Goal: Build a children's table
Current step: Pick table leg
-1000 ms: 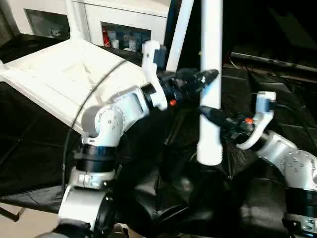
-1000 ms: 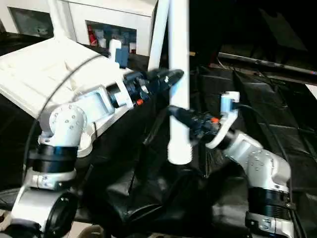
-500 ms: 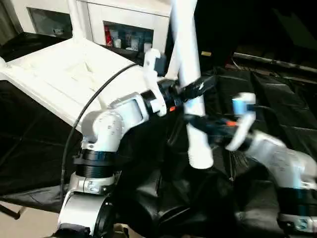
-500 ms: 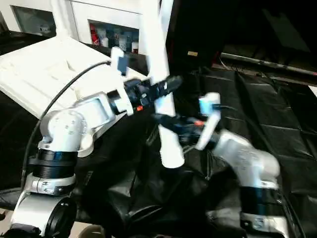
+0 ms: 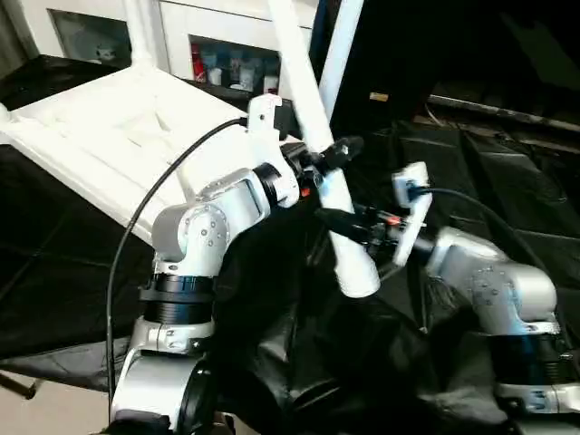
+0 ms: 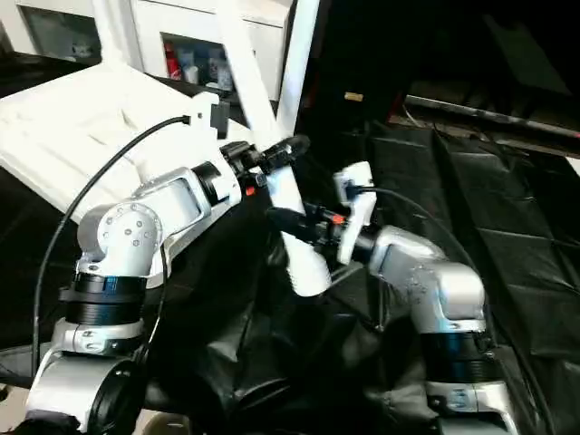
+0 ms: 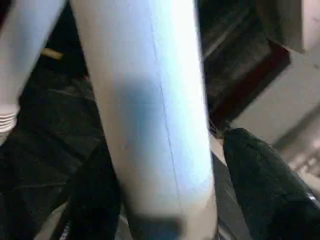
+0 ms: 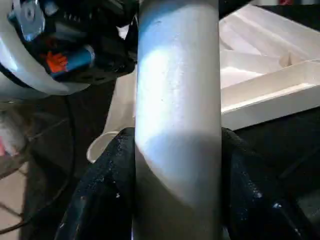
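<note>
Held leg [image 5: 328, 186], a white tube, hangs tilted over the black-draped bench [image 5: 507, 163], upper end leaning toward the robot's left and running out of the top of the head views, wide lower end [image 5: 360, 283] free above the black cloth.

Right hand [image 5: 355, 224] clamps it: in the right wrist view both black fingers [image 8: 107, 200] press against the tube's two sides, no gap. It grips near the lower end.

Left hand [image 5: 328, 156] sits a bit higher on the same leg. Its fingers [image 7: 260, 185] straddle the tube; in the left wrist view one finger stands off the tube with a gap, the other is dark against the opposite side. Partly open around the leg; whether it actually grips, cannot tell.

The two hands are close together, left just above right.

Tabletop [image 5: 109, 136] lies underside up on the bench on the robot's left, ribs showing, edge near the left forearm. A leg [image 5: 139, 32] stands upright at its far corner. Another leg [image 5: 337, 54] rises steeply behind the held one, the two crossing near the left hand. Its base is hidden.

White cabinet [image 5: 227, 45] with small items on its shelf stands behind the tabletop. A black cable [image 5: 154, 213] loops from the left wrist down past the left elbow.
</note>
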